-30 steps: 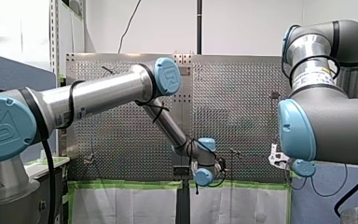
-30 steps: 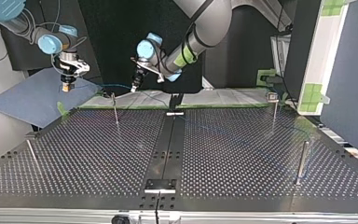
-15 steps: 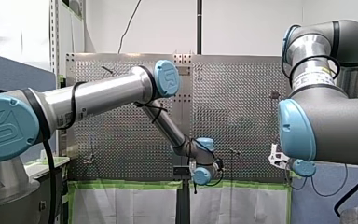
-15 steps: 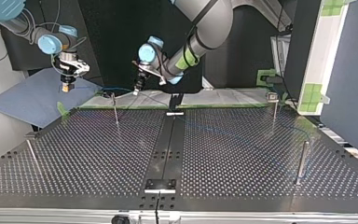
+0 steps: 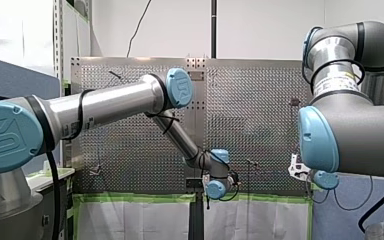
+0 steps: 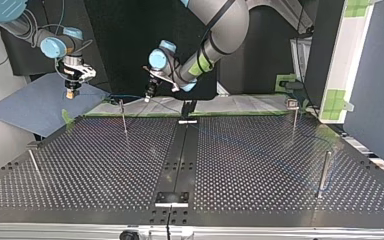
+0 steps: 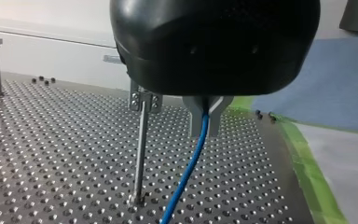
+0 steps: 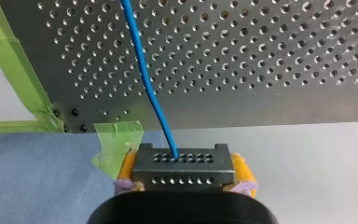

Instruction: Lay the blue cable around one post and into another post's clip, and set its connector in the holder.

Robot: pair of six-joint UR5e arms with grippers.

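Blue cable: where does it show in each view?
Front view: not discernible.
Top view: blue cable strung between my right hand and my left hand.
Left wrist view: hangs from my left hand, beside a post.
Right wrist view: runs ahead from the connector my right hand holds.
Shared landmark: green tape.

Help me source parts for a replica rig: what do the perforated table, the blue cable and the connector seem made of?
The perforated table looks like metal sheet: dull grey sheen, punched holes. The blue cable is probably plastic-jacketed wire: smooth, bending softly. The connector is a dark matte block with rows of small holes; metal or hard plastic, unclear.
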